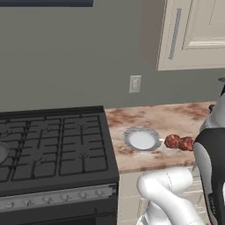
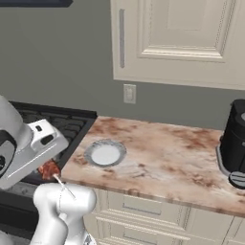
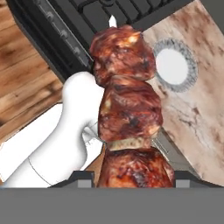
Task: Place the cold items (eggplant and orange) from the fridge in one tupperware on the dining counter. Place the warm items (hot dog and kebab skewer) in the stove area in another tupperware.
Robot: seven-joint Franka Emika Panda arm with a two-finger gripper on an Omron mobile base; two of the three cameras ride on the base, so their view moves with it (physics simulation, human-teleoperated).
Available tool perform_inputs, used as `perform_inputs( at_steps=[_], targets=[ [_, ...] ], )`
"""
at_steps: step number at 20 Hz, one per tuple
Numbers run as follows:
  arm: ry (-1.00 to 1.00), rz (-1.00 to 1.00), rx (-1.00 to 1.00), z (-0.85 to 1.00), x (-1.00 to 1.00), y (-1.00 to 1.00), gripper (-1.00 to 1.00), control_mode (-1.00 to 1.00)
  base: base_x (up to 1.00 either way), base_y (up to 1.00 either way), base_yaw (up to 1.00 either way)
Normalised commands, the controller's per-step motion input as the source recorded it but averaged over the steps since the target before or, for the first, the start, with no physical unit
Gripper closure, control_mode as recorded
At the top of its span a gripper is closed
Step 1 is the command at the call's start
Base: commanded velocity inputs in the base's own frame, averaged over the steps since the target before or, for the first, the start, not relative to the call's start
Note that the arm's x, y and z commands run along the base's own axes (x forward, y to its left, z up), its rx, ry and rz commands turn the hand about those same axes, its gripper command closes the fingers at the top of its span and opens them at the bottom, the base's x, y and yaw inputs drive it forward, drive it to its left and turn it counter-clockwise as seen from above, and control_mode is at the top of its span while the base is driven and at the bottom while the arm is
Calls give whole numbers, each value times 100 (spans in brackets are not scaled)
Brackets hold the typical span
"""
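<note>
Grey wall and cream upper cabinets (image 2: 184, 40) back your workspace, with a white outlet (image 1: 135, 83) on the wall above a pinkish-brown marble counter (image 2: 167, 162). To its left sits the black gas stove (image 1: 48, 145), grates dark, a row of knobs along its front edge.

You have the kebab skewer (image 3: 127, 113) clamped in the gripper (image 3: 131, 181): in the hand view the jaws are wide apart around the lowest meat chunk, and the other chunks run straight up from between the dark tips, ending in the pale stick point over the stove's front edge. In the left base view you see two red-brown chunks (image 1: 179, 142) poking out from behind the arm, level with the counter's front part and just right of a small round white plate (image 1: 141, 139) with a grey rim. In the right base view the meat (image 2: 48, 170) sits under the white hand, with the thin stick slanting down to the right, in front of the stove's corner.

Wood flooring shows at the left of the hand view. A dark appliance (image 2: 235, 143) stands at the counter's right end, cut off by the frame; you cannot tell what it is. The arm hides most of the skewer in both base views.
</note>
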Motion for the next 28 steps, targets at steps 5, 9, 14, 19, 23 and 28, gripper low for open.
perform_inputs(
  at_steps=[5,9,14,19,23,28],
  targets=[
    [0,0,0,0,0,0,100,100,-24,23,25],
    [0,0,0,0,0,0,100,100,-5,30,84],
    [0,0,0,0,0,0,100,100,-39,0,83],
    [0,0,0,0,0,0,100,100,-31,2,85],
    [0,0,0,0,0,0,100,100,-21,25,85],
    [0,0,0,0,0,0,100,100,-21,45,82]
  ],
)
